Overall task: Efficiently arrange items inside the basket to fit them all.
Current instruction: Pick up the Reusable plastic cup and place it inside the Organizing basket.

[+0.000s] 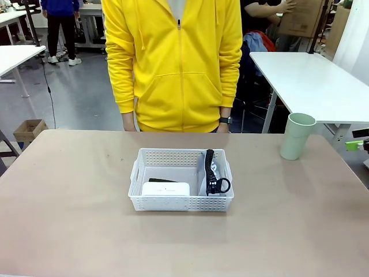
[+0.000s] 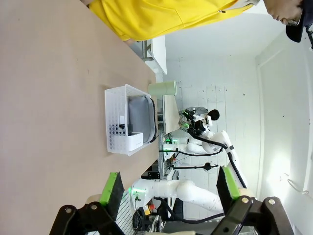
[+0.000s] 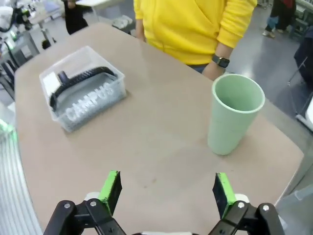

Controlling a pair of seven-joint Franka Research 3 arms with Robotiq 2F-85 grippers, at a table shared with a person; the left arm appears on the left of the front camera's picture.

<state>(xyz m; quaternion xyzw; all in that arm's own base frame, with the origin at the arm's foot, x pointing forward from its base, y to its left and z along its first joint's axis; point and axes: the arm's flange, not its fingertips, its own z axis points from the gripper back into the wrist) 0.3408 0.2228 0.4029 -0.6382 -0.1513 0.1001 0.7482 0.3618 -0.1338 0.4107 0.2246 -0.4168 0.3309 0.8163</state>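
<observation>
White lattice plastic marks the middle of the tan table (image 1: 69, 219): the basket (image 1: 181, 203) stands there with its long side toward the robot, in front of a person in a yellow hoodie (image 1: 173, 63). In its left half the small white rounded box (image 1: 166, 188) lies against the near wall, and the black stapler (image 1: 163, 180) shows as a dark sliver just behind it. Along the right-hand wall the grey pouch (image 1: 203, 173) stands on edge, its black strap (image 1: 212, 172) draped over the top. To the right, well apart from the basket and near the table's far right corner, the pale green cup (image 1: 297, 136) stands upright and outside the basket.

From the left wrist, the left gripper (image 2: 170, 186) hangs above bare table with its jaws spread wide – the basket (image 2: 113, 117) is ahead of it and the cup (image 2: 163, 88) beyond. The right gripper (image 3: 167, 190) also has its jaws spread and holds nothing; the cup (image 3: 234, 112) stands near it, mouth up, and the pouch's "CAMPUS" lettering (image 3: 93, 100) reads through the basket's wall (image 3: 117, 81).
</observation>
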